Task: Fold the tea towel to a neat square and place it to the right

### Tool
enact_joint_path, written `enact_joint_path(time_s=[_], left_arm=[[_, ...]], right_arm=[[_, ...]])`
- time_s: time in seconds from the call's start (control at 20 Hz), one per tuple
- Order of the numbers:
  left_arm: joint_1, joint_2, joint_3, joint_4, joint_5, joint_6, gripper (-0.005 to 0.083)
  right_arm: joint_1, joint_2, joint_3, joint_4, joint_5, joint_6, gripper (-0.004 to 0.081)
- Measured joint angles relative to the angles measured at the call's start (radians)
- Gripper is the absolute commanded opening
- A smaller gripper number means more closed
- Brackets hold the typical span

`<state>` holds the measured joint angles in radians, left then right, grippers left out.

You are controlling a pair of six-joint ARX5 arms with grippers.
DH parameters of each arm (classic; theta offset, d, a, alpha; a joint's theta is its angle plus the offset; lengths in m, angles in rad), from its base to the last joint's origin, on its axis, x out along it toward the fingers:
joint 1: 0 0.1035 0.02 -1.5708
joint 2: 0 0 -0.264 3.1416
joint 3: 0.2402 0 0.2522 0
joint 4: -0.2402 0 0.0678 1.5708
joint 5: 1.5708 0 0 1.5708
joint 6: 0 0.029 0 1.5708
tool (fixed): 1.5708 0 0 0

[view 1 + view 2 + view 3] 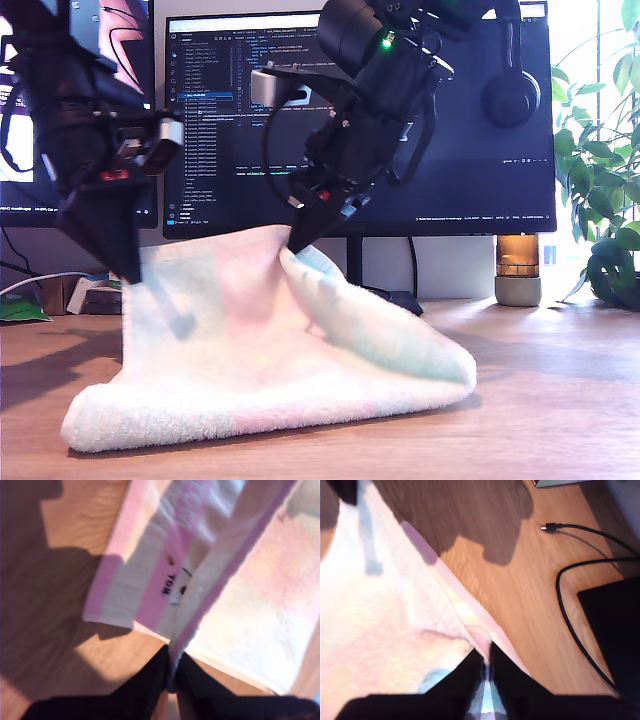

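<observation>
The tea towel (270,370), fluffy, whitish with mint and pink tints, hangs from two raised corners and its lower fold rests on the wooden desk (560,400). At the exterior view's left, my first gripper (128,272) is shut on one upper corner. Its wrist view shows the fingers pinching the pink-banded edge (172,672) beside a small label (172,582). Near the middle of the exterior view, my second gripper (298,243) is shut on the other upper corner, in front of the monitor. In its wrist view (486,662) the towel (385,620) spreads away from the closed fingers.
A wide monitor (480,150) stands behind, with headphones (510,95) hung on it. Its black base (615,625) and loose cables (570,625) lie near my second gripper. A small cylinder (518,270) and a plant (600,200) are at the exterior view's right.
</observation>
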<state>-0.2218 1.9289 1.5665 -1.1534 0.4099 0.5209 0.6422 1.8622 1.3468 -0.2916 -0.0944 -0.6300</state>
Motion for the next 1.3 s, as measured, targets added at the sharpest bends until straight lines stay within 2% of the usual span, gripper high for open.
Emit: enact_joint_path(time_s=[0.25,0.65,0.8,0.9,1.15,1.3], left_arm=[[0.000,0.000,0.000,0.071,0.027,-0.015,-0.0024],[0.000,0.000,0.000,0.075,0.030,-0.016,-0.0019],[0.000,0.000,0.000,0.058,0.033,-0.019,0.0138],[-0.001,0.000,0.000,0.051,0.030,-0.031,0.0191],[-0.001,0.000,0.000,0.061,-0.010,-0.047,0.0197],[-0.001,0.000,0.000,0.100,-0.071,-0.048,0.0199]], right_arm=[[-0.002,0.056,0.000,0.016,0.020,-0.008,-0.0012],[-0.001,0.056,0.000,0.029,0.023,-0.023,-0.0012],[-0.001,0.056,0.000,0.029,0.023,-0.023,-0.0012],[-0.001,0.056,0.000,0.029,0.023,-0.023,-0.0012],[0.014,0.056,0.000,0.047,0.023,-0.023,-0.0012],[0.021,0.056,0.000,0.048,0.023,-0.023,-0.0012]])
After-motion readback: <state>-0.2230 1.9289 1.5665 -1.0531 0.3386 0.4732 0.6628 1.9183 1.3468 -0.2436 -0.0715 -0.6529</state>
